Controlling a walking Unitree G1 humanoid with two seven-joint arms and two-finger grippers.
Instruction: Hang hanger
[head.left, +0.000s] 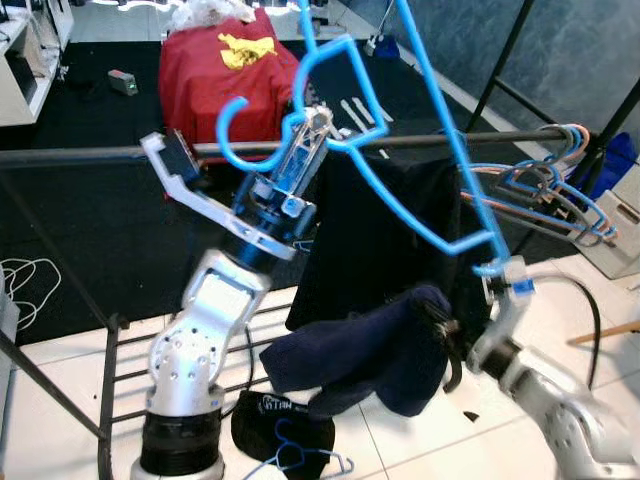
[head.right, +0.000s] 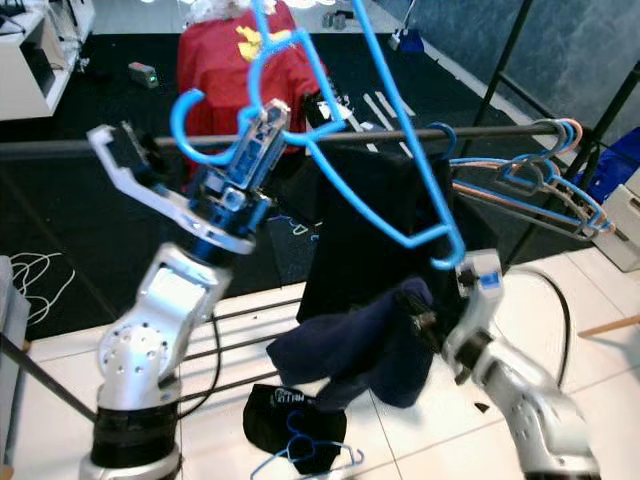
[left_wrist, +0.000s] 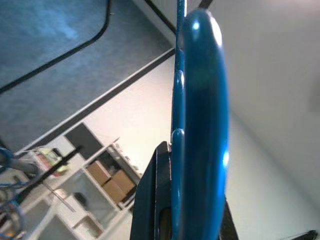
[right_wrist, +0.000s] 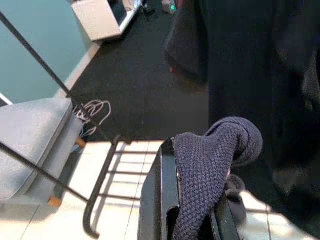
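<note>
A dark knit garment (head.left: 370, 350) is pinched by the right gripper (right_wrist: 192, 210) low in front; higher, the blue hanger (head.left: 400, 120) is clamped at its neck by the left gripper (head.left: 310, 135), beside the rail (head.left: 100, 155)

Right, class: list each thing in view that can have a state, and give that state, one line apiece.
Blue hanger: held up by the left gripper, hook not on the rail.
Navy knit garment: clamped in the right gripper, drooping.
Black garment: hanging from the rail.
Spare hangers: hung on the rail.
</note>
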